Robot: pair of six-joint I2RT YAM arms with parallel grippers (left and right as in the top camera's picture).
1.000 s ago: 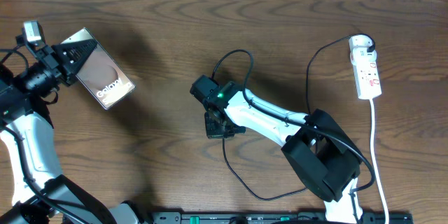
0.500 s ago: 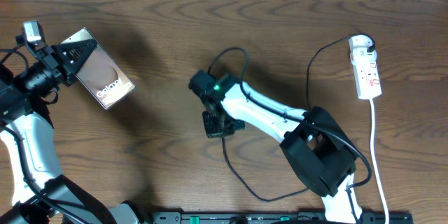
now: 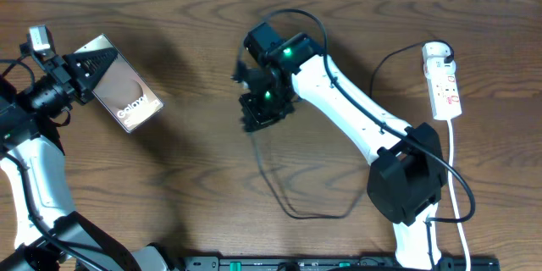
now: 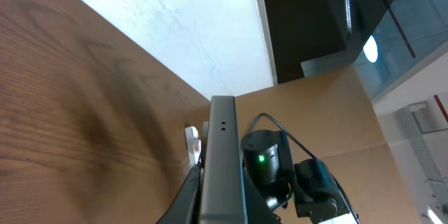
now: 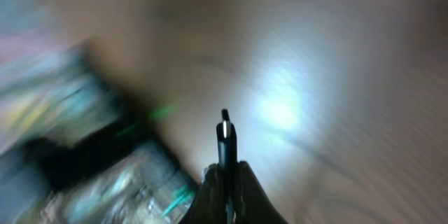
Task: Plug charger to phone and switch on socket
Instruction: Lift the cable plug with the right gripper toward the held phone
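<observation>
charger (image 5: pixel 225 140) plug tip pinched in right gripper (image 3: pixel 262 113), frame centre | phone (image 3: pixel 127 93) clamped by left gripper (image 3: pixel 88 68), upper left, well apart | long axis diagonal, lower end toward plug

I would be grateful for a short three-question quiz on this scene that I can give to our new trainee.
1. True or false: the left pincer grips the slim dark glossy smartphone.
2. The right pincer holds: A) the smartphone's edge; B) the small black plug tip of the thin black charger cable; C) nothing.
3. In the overhead view, on which side of the table does the white elongated power strip lie, and is either pincer touching it?

Key: 1 true; 2 B; 3 the right side, and neither pincer touches it.
</observation>
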